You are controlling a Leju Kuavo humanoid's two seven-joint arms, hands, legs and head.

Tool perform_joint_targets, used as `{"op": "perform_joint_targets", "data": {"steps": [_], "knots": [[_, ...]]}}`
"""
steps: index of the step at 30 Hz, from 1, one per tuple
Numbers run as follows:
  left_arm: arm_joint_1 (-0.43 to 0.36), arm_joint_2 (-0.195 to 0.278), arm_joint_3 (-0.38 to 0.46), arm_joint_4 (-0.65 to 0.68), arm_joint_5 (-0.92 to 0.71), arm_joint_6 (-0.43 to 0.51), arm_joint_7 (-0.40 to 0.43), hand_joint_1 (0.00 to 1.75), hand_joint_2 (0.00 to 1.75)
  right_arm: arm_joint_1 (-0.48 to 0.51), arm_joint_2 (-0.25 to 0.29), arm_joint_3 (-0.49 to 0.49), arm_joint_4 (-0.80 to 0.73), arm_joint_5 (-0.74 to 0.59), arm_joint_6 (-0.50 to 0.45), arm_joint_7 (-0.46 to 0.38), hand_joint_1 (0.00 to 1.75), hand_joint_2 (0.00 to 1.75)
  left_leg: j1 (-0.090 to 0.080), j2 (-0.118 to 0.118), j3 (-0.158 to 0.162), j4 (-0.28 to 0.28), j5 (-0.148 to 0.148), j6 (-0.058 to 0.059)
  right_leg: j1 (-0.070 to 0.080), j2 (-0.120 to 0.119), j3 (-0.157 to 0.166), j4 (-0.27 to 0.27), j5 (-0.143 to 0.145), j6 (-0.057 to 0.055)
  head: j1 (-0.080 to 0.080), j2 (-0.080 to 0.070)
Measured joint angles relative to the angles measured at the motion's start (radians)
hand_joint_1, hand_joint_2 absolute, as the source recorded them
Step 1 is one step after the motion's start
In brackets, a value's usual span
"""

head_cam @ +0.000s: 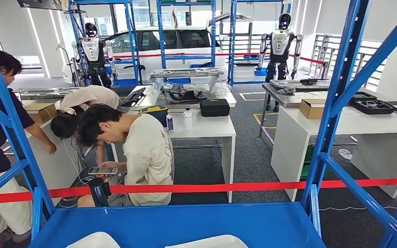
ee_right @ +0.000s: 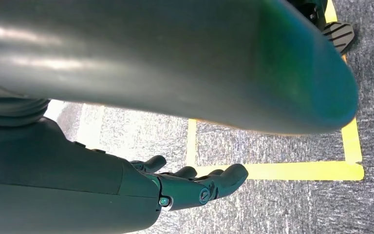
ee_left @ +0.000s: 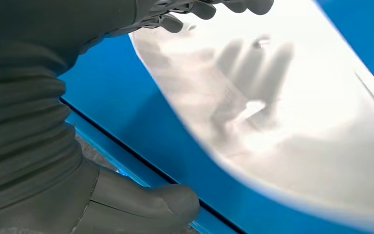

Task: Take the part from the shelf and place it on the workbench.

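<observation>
At the near edge of the head view, two pale, glossy white curved parts (head_cam: 214, 242) lie on the flat blue metal shelf (head_cam: 186, 222), one toward the left and one nearer the middle. The left wrist view looks close over one such part: the left hand (ee_left: 126, 204) reaches across the blue shelf surface toward it, its dark fingers (ee_left: 199, 9) spread apart above the white surface and its thick grey thumb (ee_left: 160, 204) out on the opposite side over the shelf edge; the hand is open wide and holds nothing, and the fingers' reflection shows in the glossy part. Whether any fingertip touches the part cannot be told. The right hand (ee_right: 195, 185) hangs beside the robot's body above grey carpet marked with yellow floor tape (ee_right: 272, 170), its dark fingers loosely extended and empty. Beyond the shelf, a red barrier tape (head_cam: 212, 187) runs across the view between the blue uprights. Behind it, one person (head_cam: 134, 150) in a cream shirt bends over a tablet, another person leans beside them, and a white bench (head_cam: 207, 126) stands nearby carrying a black case (head_cam: 214, 107).
</observation>
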Motion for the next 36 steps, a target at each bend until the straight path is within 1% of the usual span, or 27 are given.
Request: {"op": "perform_joint_targets", "data": {"steps": [6,13,14,17,18,29,36], "knots": [[0.000,0.001,0.001,0.021,-0.003,0.000,0.000,0.00,1.75,0.000,0.000,0.000,0.000,0.000,0.000,0.000,0.00,0.00,0.000,0.000,0.000,0.000,0.000,0.000,0.000,0.000,0.000,0.000,0.000,0.000,0.000,0.000],[-0.007,-0.006,0.001,0.055,-0.065,0.022,-0.006,0.00,1.75,0.000,0.000,0.000,0.000,-0.009,0.000,0.001,0.00,0.00,0.000,0.000,0.000,0.000,0.000,0.000,0.000,0.000,-0.001,0.000,0.000,0.000,0.000,0.000],[-0.008,-0.007,0.001,0.060,-0.073,0.027,-0.006,0.33,1.75,0.000,0.000,0.000,0.000,-0.009,0.000,0.001,0.00,0.00,0.000,0.000,0.000,0.000,0.000,0.000,0.000,0.000,-0.001,0.000,0.000,0.000,0.000,0.000],[-0.013,-0.012,0.001,0.071,-0.092,0.043,-0.007,1.64,1.75,0.000,0.000,0.000,0.000,-0.010,0.000,0.001,0.00,0.00,0.000,0.000,0.000,0.000,0.000,0.000,0.000,0.000,-0.001,0.000,0.000,0.000,0.000,0.000],[-0.014,-0.014,0.001,0.073,-0.096,0.047,-0.007,1.75,1.75,0.000,0.000,0.000,0.000,-0.010,0.000,0.001,0.00,0.00,0.000,0.000,0.000,0.000,0.000,0.000,0.000,0.000,-0.001,0.000,0.000,0.000,0.000,0.000],[-0.025,-0.025,0.002,0.084,-0.124,0.081,-0.014,1.75,1.75,0.000,0.000,0.000,0.000,-0.010,0.000,0.000,0.00,0.00,0.000,0.000,0.000,0.000,0.000,0.000,0.000,0.000,0.001,0.000,0.000,0.000,0.000,0.000],[-0.037,-0.031,0.010,0.083,-0.132,0.083,-0.021,1.75,1.75,0.000,0.000,0.000,0.000,-0.011,0.000,0.000,0.00,0.00,0.000,0.000,0.002,0.000,0.000,0.000,0.000,0.000,0.002,0.000,0.000,0.000,0.000,0.000]]}}
